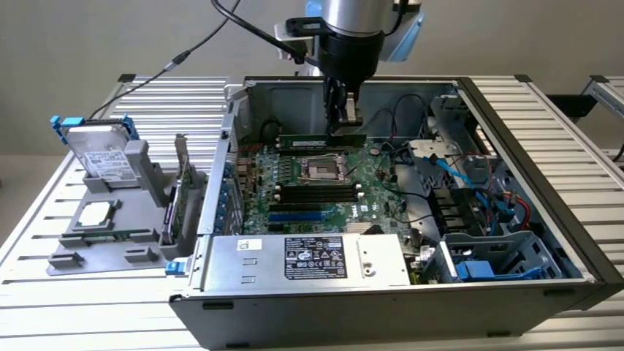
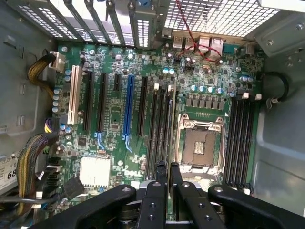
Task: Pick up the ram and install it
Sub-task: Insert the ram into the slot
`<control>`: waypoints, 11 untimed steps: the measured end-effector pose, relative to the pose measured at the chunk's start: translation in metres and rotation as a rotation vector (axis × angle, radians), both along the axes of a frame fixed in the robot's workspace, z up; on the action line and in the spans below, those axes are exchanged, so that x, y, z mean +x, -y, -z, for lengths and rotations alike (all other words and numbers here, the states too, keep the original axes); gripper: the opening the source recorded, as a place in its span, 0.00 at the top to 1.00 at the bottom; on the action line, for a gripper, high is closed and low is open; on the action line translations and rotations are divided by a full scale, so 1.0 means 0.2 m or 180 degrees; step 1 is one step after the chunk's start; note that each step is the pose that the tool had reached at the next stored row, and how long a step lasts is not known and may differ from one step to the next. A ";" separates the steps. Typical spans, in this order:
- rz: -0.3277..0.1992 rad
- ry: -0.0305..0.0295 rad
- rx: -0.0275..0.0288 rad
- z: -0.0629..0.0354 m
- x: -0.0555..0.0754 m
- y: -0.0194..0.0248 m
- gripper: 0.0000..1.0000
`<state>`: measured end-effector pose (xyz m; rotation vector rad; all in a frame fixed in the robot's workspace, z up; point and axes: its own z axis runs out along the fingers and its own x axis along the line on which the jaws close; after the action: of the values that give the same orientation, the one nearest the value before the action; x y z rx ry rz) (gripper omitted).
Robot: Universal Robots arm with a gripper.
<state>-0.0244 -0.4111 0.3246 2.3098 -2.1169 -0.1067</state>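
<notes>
gripper clamped on the ram, off-centre, above the memory slots. risk: the stick tips or sits skewed and jams at the slot.

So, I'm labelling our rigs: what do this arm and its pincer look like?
Silver metal arm, blue cap, black wrist, black cables looping off. The pincer is glossy black: two slim fingers with small screws.

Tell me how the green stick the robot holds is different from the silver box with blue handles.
The ram is thin, green and held by the gripper over the motherboard; the hard drive is a thick silver box resting on the gray stand outside the case. Both are computer parts.
</notes>
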 end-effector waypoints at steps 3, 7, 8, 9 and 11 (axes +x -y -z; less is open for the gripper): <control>-0.0021 -0.0011 -0.0003 0.021 0.00 0.009 0.86; -0.0025 -0.0011 -0.0003 0.058 0.00 0.011 0.86; -0.0025 -0.0011 -0.0004 0.067 0.00 0.011 0.86; -0.0025 -0.0011 -0.0006 0.076 0.00 0.011 0.86; -0.0025 -0.0011 -0.0020 0.091 0.00 0.011 0.86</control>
<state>-0.0245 -0.4132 0.3064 2.3127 -2.1033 -0.1039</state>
